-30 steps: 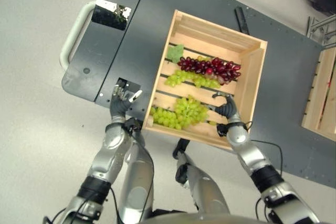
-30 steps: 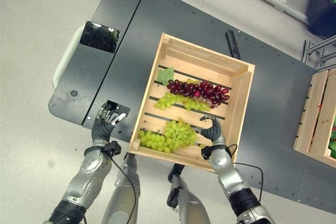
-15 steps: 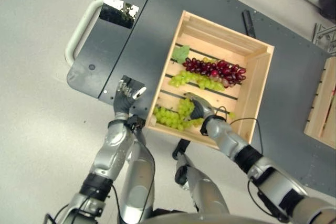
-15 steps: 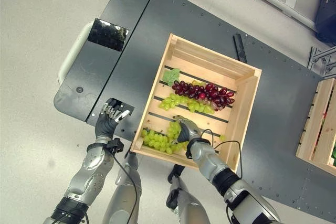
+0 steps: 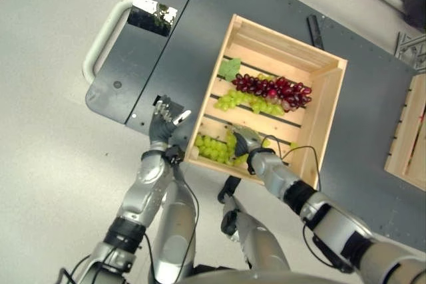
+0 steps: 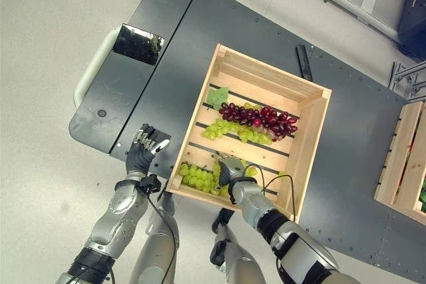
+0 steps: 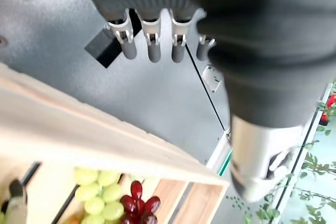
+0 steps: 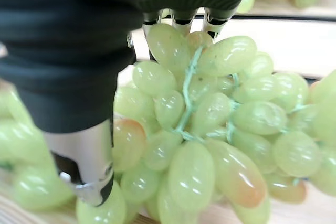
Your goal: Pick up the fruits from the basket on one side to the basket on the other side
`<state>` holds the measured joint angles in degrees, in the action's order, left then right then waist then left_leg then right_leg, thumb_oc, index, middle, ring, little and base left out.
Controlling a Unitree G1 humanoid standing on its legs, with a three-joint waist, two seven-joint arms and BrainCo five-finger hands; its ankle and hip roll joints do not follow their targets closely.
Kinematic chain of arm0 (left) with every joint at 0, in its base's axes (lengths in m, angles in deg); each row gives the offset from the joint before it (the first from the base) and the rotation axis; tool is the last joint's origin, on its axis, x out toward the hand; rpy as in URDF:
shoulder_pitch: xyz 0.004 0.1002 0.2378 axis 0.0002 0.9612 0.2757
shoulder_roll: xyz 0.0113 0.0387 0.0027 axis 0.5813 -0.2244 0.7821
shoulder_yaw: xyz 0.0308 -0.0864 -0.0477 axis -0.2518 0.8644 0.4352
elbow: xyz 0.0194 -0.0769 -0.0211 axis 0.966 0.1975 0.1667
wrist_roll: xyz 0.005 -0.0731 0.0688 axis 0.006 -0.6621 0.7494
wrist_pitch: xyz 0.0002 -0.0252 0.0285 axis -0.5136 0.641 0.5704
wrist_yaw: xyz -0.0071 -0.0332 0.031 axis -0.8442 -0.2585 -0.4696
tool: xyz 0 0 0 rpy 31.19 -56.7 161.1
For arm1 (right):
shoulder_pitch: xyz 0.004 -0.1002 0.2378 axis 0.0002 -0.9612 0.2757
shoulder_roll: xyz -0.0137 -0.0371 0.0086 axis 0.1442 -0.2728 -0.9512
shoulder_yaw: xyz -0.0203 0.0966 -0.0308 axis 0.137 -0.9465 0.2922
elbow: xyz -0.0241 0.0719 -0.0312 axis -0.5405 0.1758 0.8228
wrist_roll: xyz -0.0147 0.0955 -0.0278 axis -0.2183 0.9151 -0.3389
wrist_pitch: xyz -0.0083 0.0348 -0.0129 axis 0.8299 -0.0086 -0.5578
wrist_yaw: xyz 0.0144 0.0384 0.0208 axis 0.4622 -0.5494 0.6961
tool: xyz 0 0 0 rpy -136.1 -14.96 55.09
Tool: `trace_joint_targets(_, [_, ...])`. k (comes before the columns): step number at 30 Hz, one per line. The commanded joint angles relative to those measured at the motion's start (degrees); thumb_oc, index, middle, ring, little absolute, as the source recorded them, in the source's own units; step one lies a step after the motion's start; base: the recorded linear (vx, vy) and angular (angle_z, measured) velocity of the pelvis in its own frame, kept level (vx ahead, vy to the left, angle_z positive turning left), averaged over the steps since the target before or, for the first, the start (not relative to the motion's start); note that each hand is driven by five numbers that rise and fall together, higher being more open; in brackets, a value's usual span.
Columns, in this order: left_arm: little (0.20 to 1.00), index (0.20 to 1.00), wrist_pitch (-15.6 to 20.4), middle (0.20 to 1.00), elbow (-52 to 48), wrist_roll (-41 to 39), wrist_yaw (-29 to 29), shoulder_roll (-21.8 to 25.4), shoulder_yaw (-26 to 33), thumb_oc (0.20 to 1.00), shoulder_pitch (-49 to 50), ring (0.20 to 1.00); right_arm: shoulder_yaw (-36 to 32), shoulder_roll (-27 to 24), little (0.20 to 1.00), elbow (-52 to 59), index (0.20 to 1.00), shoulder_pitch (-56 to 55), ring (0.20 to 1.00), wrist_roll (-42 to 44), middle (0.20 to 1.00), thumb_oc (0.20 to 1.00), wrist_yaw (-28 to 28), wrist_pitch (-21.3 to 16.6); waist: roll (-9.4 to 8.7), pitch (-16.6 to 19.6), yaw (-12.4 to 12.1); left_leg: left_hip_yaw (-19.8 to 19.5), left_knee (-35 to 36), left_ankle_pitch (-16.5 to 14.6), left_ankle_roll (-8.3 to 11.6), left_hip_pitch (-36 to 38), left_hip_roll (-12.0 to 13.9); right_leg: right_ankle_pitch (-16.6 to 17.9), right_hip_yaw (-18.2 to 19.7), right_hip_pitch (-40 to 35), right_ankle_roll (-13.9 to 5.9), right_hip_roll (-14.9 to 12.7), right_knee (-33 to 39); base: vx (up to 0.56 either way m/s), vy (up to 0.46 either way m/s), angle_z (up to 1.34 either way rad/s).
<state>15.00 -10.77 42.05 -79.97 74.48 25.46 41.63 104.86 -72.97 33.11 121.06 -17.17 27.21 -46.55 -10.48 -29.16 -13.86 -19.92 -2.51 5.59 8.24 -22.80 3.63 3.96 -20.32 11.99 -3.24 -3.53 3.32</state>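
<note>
My right hand (image 6: pixel 228 167) is down inside the wooden crate (image 6: pixel 311 138), at its near edge, buried in the green grape bunch (image 8: pixel 210 135) that lies on the slats closest to me. From my wrist I see the grapes pressed right against my palm: plump, oval, pale green berries, a few flushed amber or pinkish on one side, strung on a thin green stem that forks through the middle of the cluster. My fingers (image 8: pixel 178 19) reach over the top of the bunch and my thumb (image 8: pixel 86 166) comes down along its side, but the hand is open over the cluster. The bunch rests on the crate floor, with more of its berries trailing toward the near-left corner (image 5: pixel 210 147).

Further back in the same crate lie a second green bunch (image 6: pixel 236 131), long and narrow, and just behind it, touching, a dark red grape bunch (image 6: pixel 256 115) with a green leaf (image 6: pixel 214 96) at its left end. All three bunches run along the slats.

My left hand (image 5: pixel 163 121) is outside the crate, over the dark grey table (image 6: pixel 166 51) just beside the crate's near-left corner. Its fingers (image 7: pixel 152 45) are loosely bent and hold nothing.

A second wooden crate (image 6: pixel 399 157) stands at the far right of the table, well apart from the first.
</note>
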Motion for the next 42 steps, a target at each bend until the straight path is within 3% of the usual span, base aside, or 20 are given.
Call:
trace_joint_targets(1, [1.000, 1.000, 1.24, 1.000, -4.27, 2.03, 1.52, -0.09, -1.04, 1.000, -0.77, 1.000, 2.75, -0.80, 1.000, -8.00, 1.000, -2.57, 1.000, -3.80, 1.000, 1.000, -2.62, 3.80, -0.59, -0.63, -2.64, -0.45, 6.65, 2.74, -2.23, -1.13, -1.31, -4.06, -0.39, 1.95, -4.55, -4.89, -4.50, 0.01, -0.002, 0.14])
trace_joint_targets(11, [1.000, 1.000, 0.69, 1.000, -3.74, 1.70, 1.87, -0.41, -0.87, 1.000, -1.39, 1.000, 1.73, -1.18, 1.000, -14.39, 1.000, -4.37, 1.000, -5.49, 1.000, 1.000, -2.40, 5.96, -1.06, -0.63, -2.41, -0.82, 6.68, 2.89, -2.14, -1.89, -1.22, -3.99, -0.77, 2.82, -4.46, -4.50, -4.73, 0.01, -0.002, 0.09])
trace_joint_targets(20, [1.000, 1.000, 0.68, 1.000, -3.97, 2.23, 1.12, -0.28, 0.30, 1.000, -1.71, 1.000, 2.92, -1.77, 1.000, -11.77, 1.000, -5.79, 1.000, -8.73, 1.000, 1.000, -3.57, 5.96, -1.82, -0.63, -1.48, -0.55, 6.72, 2.88, -1.96, -2.08, -0.83, -4.07, -0.28, 3.27, -4.38, -4.36, -4.70, 0.00, 0.000, 0.00])
trace_joint_targets(26, [1.000, 1.000, 0.48, 1.000, -3.80, 3.08, 0.13, -0.09, 2.15, 1.000, -1.84, 1.000, 1.76, -3.71, 1.000, -3.97, 1.000, -8.07, 1.000, -8.51, 1.000, 1.000, -3.74, 5.08, -3.25, -0.63, -0.57, -0.16, 6.82, 2.82, -1.85, -1.82, -0.40, -4.24, -0.15, 3.12, -4.43, -4.17, -4.74, 0.00, 0.000, 0.00])
trace_joint_targets(31, [1.000, 1.000, 0.75, 1.000, -4.11, 3.62, -0.88, 0.43, 4.73, 1.000, -1.70, 1.000, -3.38, -9.13, 1.000, 8.50, 1.000, -12.57, 1.000, -2.96, 1.000, 1.000, -1.42, 2.64, -5.74, -0.63, 0.62, 0.11, 6.91, 2.57, -1.73, -1.19, 0.13, -4.28, -0.06, 2.66, -4.55, -3.92, -4.49, 0.01, -0.007, 0.00])
trace_joint_targets(39, [1.000, 1.000, 1.54, 1.000, -4.27, 3.87, -1.02, 0.86, 5.88, 1.000, -1.52, 1.000, -9.36, -16.26, 1.000, 22.41, 1.000, -17.91, 1.000, 3.96, 1.000, 1.000, 0.78, -1.60, -6.84, -0.63, 1.69, 0.90, 6.88, 2.38, -2.00, -0.87, 0.29, -3.68, 0.64, 2.55, -4.91, -3.94, -3.66, -0.01, 0.012, -0.09])
trace_joint_targets(42, [1.000, 1.000, 1.60, 1.000, -4.23, 3.81, -0.81, 0.90, 5.68, 1.000, -1.41, 1.000, -10.07, -16.55, 1.000, 23.54, 1.000, -17.48, 1.000, 5.89, 1.000, 1.000, 0.60, -1.58, -6.79, -0.63, 1.65, 1.23, 6.84, 2.27, -2.18, -0.75, 0.20, -3.29, 1.04, 2.49, -5.02, -4.06, -3.35, -0.02, 0.031, -0.14])
